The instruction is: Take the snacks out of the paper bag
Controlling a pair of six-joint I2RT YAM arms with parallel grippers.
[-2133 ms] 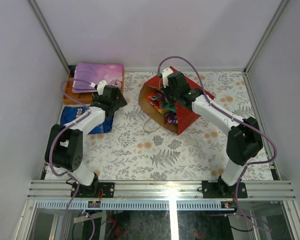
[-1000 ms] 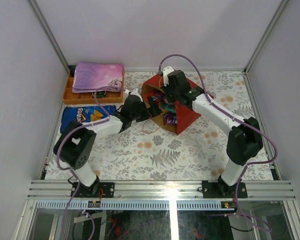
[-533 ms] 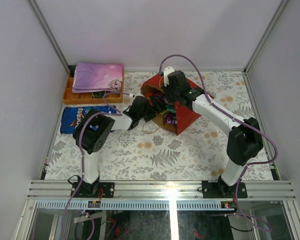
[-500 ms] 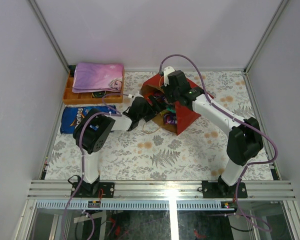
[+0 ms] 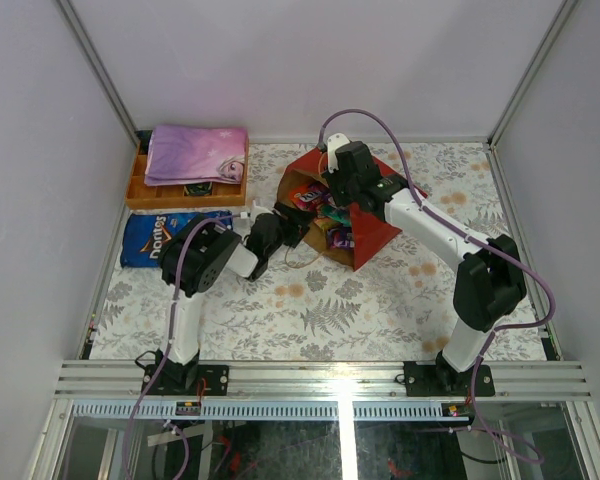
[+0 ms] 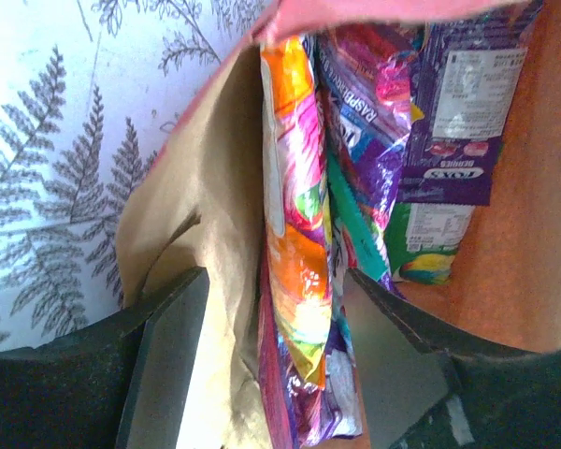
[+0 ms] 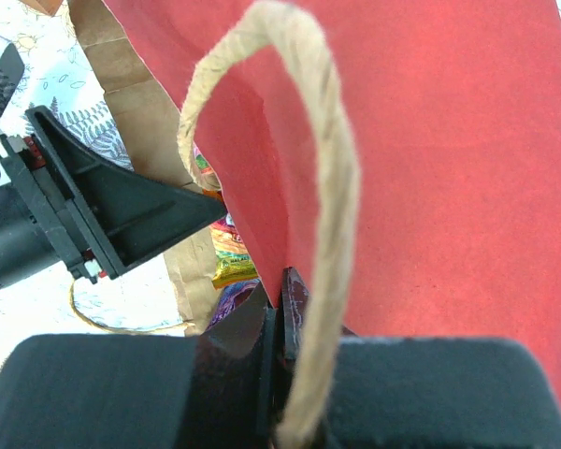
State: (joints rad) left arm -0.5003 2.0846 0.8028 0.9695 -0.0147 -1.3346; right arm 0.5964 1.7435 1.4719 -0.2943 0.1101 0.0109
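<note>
The red paper bag (image 5: 376, 226) lies on its side at the table's middle, its brown mouth facing left. Several glossy packets (image 5: 326, 213) show inside. My left gripper (image 5: 296, 224) is open at the mouth. In the left wrist view it (image 6: 279, 275) straddles the kraft wall (image 6: 206, 187) and an orange packet (image 6: 294, 234), with purple (image 6: 453, 112) and green (image 6: 430, 245) packets deeper in. My right gripper (image 5: 333, 197) is shut on the bag's upper red wall (image 7: 430, 140). It (image 7: 286, 282) pinches the edge beside the string handle (image 7: 332, 187). The blue Doritos bag (image 5: 152, 238) lies on the table at the left.
An orange tray (image 5: 140, 190) with a folded purple-pink cloth (image 5: 195, 152) stands at the back left. A loose string handle (image 5: 302, 256) lies on the table before the bag's mouth. Grey walls close in the table's left, back and right.
My left gripper has travelled right from beside the Doritos bag to the paper bag's mouth, its elbow swinging right. My right gripper has kept hold of the bag's wall.
</note>
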